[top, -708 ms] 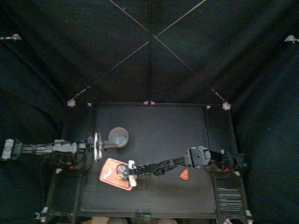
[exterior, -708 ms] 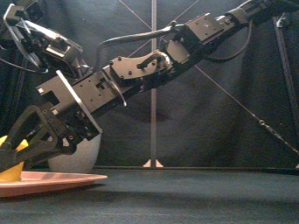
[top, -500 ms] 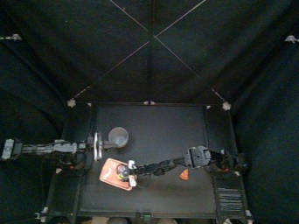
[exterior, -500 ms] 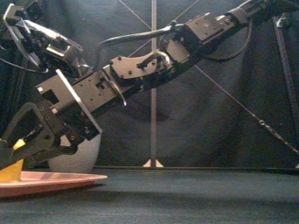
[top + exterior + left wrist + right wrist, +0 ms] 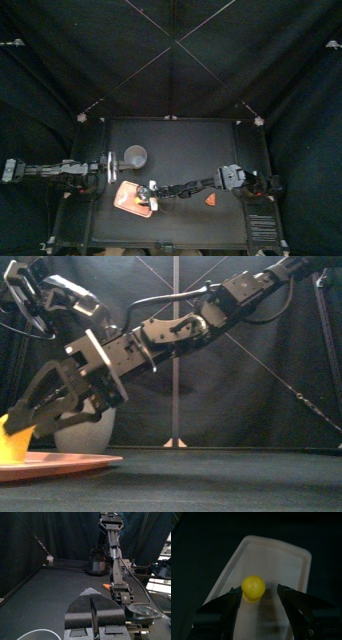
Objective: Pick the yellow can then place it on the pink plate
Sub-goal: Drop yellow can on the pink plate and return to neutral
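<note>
Standing on the flat pink tray, the yellow can looks light, rigid, slick (grip its sides). Right gripper straddles it, jaws parted; left gripper rests closed.

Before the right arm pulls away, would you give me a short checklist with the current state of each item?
1. yellow can resting on the pink plate: ok.
2. right gripper open, with a jaw on either side of the can: ok.
3. Both jaws clear of the can: cannot tell. One side shows a gap, the other sits very close.
4. Can upright: ok.
5. grey cup standing apart from the plate, further back on the table: ok.
6. left gripper shut, at the table's left side, away from the plate: ok.
</note>
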